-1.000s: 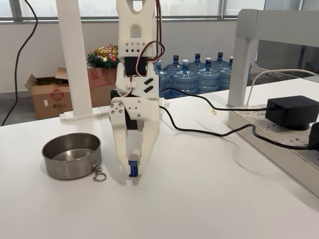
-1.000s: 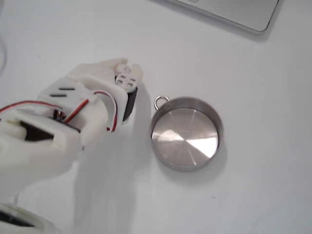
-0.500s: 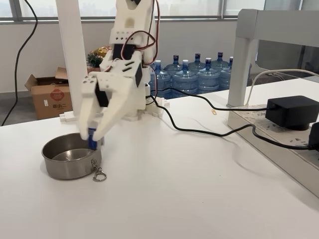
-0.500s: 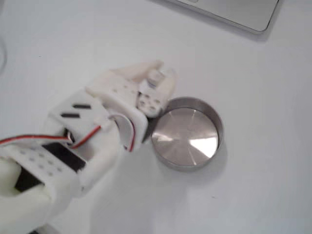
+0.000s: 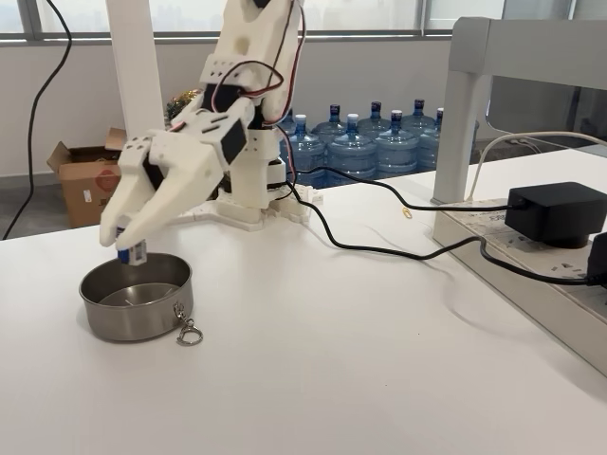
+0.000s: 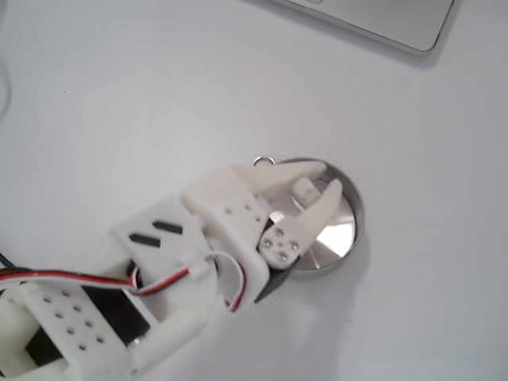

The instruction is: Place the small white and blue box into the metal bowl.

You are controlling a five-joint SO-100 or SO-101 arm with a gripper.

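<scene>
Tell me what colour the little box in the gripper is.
White and blue; the small box shows best in a fixed view from the side, above the bowl.

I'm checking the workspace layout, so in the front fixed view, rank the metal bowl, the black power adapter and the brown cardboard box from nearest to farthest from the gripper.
From the gripper, holding the small white and blue box:
1. Metal bowl, directly beneath the fingertips.
2. Brown cardboard box, on the floor behind the table, at left.
3. Black power adapter, far right on the table.
</scene>
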